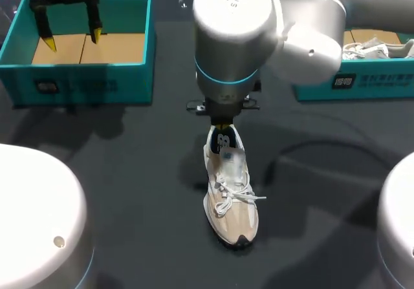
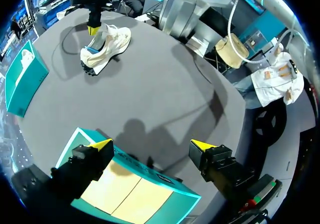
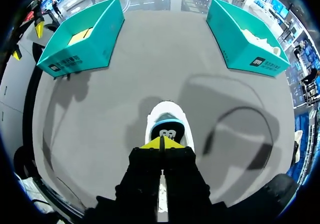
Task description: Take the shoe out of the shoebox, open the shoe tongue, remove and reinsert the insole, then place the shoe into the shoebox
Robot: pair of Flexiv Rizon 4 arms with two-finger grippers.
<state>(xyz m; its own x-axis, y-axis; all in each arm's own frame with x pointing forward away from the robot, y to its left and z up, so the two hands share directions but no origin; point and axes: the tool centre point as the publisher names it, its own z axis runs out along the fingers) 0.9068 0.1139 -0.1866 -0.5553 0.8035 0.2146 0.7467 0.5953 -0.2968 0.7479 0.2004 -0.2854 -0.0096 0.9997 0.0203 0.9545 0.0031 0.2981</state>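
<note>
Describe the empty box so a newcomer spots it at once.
On the dark table, look to the far left corner, below the left hand. The left box there shows a bare brown floor; the right box holds white contents.

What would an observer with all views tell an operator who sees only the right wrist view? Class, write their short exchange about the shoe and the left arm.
Operator: My right fingers hide the front of the shoe. How does it lie?
Observer: It rests sole down, white laces spread loose.
Operator: And the left fingers?
Observer: They hang open over the left shoebox, above its cardboard floor.
</note>
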